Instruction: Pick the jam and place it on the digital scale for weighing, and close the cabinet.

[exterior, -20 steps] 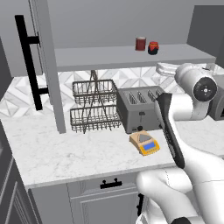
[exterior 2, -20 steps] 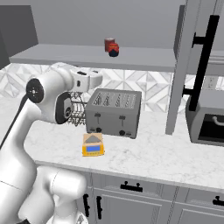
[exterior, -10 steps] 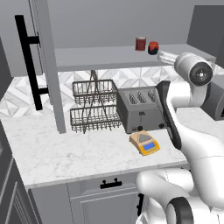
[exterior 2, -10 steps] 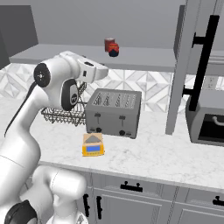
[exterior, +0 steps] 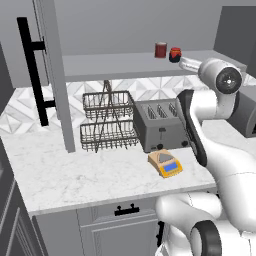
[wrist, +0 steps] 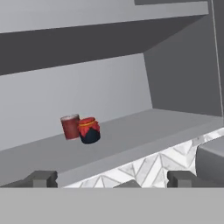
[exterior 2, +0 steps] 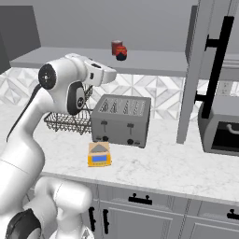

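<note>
The jam (wrist: 89, 130) is a squat red jar with a dark band. It stands on the open cabinet's shelf (wrist: 131, 140), close to a taller dark-red can (wrist: 70, 127) on its left. It also appears as the jam (exterior: 174, 54) and the jam (exterior 2: 121, 53). My gripper (wrist: 111, 181) is open and empty, level with the shelf's front edge and some way short of the jar. From the side, the gripper (exterior 2: 111, 74) hangs below and left of the jar. The yellow digital scale (exterior: 165, 163) lies on the counter before the toaster. The cabinet door (exterior: 50, 75) stands open.
A grey four-slot toaster (exterior 2: 121, 119) and a wire dish rack (exterior: 107, 121) stand at the back of the counter. A second open cabinet door (exterior 2: 205, 70) with a black bar handle is at the right, with a microwave (exterior 2: 221, 126) beyond it. Drawers (exterior 2: 140, 210) run below.
My arm has lifted the hand up and forward, from toaster height to the shelf's edge, nearer the jam. The jam, can and scale have not moved.
</note>
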